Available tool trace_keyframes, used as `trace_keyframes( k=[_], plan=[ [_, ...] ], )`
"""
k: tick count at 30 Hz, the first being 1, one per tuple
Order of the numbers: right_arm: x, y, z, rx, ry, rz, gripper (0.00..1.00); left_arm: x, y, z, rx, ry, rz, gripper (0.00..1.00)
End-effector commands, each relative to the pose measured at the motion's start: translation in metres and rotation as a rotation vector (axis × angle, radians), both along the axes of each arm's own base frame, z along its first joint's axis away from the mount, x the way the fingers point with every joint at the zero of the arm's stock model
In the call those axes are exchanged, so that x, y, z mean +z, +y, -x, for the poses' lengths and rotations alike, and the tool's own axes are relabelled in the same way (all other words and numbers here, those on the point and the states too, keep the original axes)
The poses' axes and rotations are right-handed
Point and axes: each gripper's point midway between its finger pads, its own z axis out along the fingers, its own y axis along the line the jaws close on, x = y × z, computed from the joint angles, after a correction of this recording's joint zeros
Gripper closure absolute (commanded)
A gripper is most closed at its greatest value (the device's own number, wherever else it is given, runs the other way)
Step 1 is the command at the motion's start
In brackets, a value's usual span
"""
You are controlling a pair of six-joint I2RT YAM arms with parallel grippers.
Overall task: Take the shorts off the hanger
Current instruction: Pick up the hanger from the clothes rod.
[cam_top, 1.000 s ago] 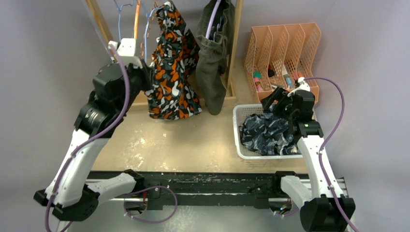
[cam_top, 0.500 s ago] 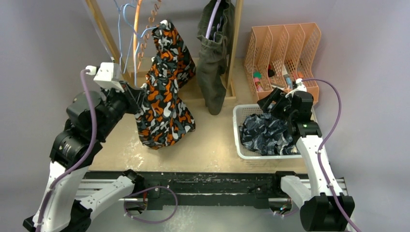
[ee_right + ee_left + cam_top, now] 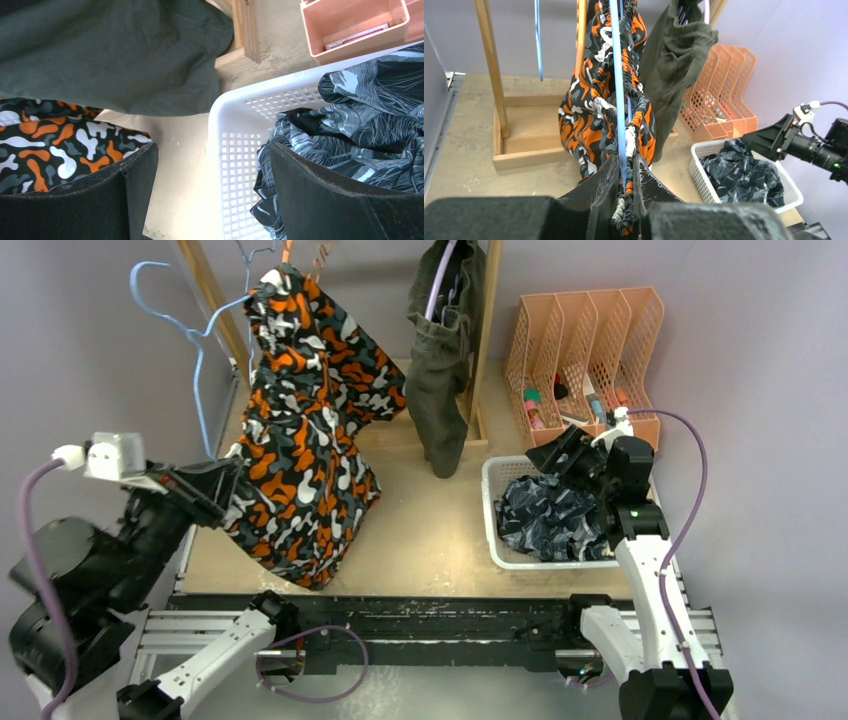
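Dragged camo shorts (image 3: 300,470) toward near desk (image 3: 420,530) edge, left claw (image 3: 624,200) pinching waistband; still threaded on blue hanger (image 3: 616,75). Right claw (image 3: 210,200) spread over basket (image 3: 216,115).

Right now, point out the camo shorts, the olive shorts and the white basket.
camo shorts (image 3: 300,480), top view, middle of the fabric.
olive shorts (image 3: 440,390), top view, hanging leg.
white basket (image 3: 491,505), top view, left rim.
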Motion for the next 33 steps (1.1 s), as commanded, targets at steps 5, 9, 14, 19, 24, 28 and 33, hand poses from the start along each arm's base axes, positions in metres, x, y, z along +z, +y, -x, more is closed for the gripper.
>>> trace_keyframes(
  k=[5,9,14,19,24,28,33],
  plan=[
    [0.016,0.010,0.002,0.051,-0.049,-0.039,0.16,0.009,-0.012,0.018,-0.116,0.022,-0.036,1.00],
    [0.013,0.011,0.003,0.054,-0.042,-0.040,0.16,-0.018,-0.038,0.015,-0.246,0.127,-0.119,1.00],
    [0.010,0.011,0.005,0.056,-0.031,-0.041,0.15,-0.032,-0.047,0.010,-0.280,0.148,-0.123,1.00],
    [0.009,0.020,0.006,0.116,-0.041,-0.048,0.15,-0.077,-0.078,0.010,-0.450,0.337,-0.204,1.00],
    [0.004,0.023,0.005,0.138,-0.034,-0.057,0.14,-0.109,-0.082,0.012,-0.505,0.462,-0.279,1.00],
    [-0.001,0.022,0.005,0.135,-0.020,-0.053,0.14,-0.107,-0.083,0.019,-0.530,0.459,-0.284,1.00],
    [-0.005,0.029,0.004,0.173,-0.022,-0.081,0.13,-0.089,-0.110,0.034,-0.704,0.376,-0.186,1.00]
  ],
)
